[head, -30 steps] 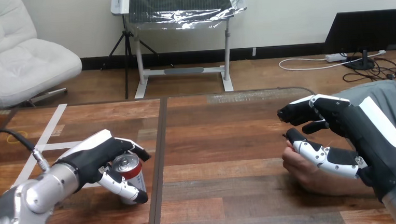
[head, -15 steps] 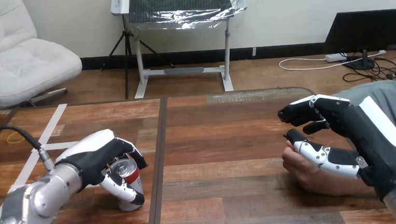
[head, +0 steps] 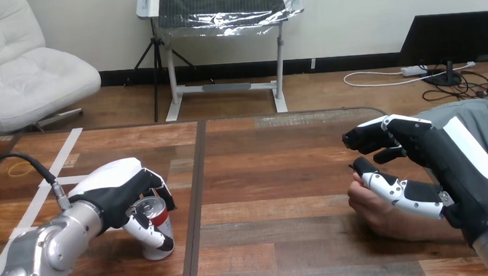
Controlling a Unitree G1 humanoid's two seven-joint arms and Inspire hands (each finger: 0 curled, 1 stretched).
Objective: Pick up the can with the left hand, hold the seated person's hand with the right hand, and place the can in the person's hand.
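Left hand [head: 120,193] shifted can [head: 159,218] leftward.

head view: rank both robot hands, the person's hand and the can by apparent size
1. right hand, clearly largest
2. left hand
3. person's hand, partly under the right hand, so unsure
4. can, partly inside the left hand
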